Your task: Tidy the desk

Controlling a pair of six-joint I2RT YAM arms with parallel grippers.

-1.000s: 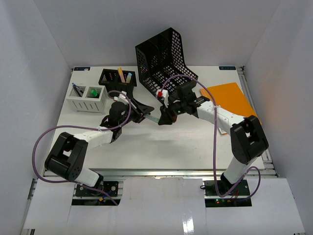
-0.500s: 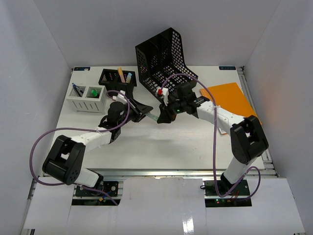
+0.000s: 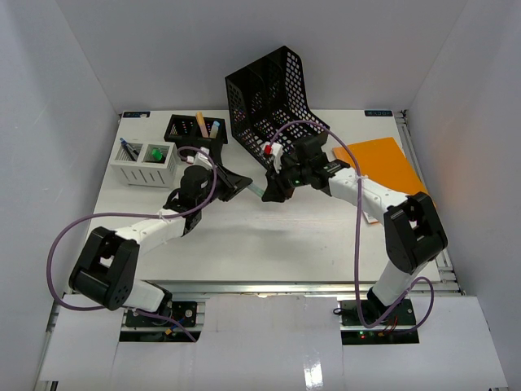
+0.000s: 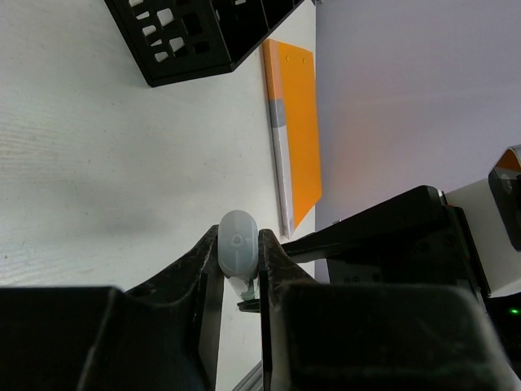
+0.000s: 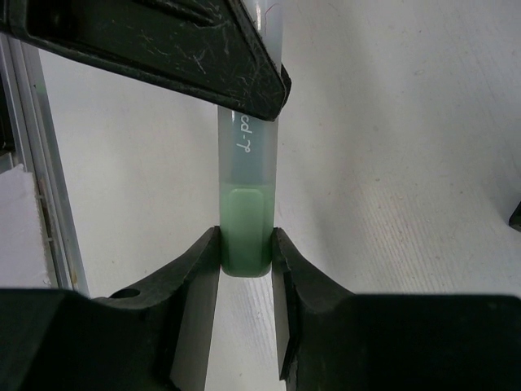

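At centre of the top view, above the counter (image 3: 269, 244), a pen (image 3: 256, 190) spans both tools: left tool (image 4: 238, 269) clamped on its pale end, right tool (image 5: 246, 244) clamped on the green cap (image 5: 246, 224). Likely light, stiff, smooth plastic; grip across the barrel, squarely, lest it slip or pivot.

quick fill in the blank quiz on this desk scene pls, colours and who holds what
1. The right gripper clamps the marker at its ____ end.
2. The marker's other end is pinched between the left gripper's two ____.
3. The flat folder at the right edge of the desk is ____.
4. The mesh file rack is coloured ____.

Missing words: green; fingers; orange; black.
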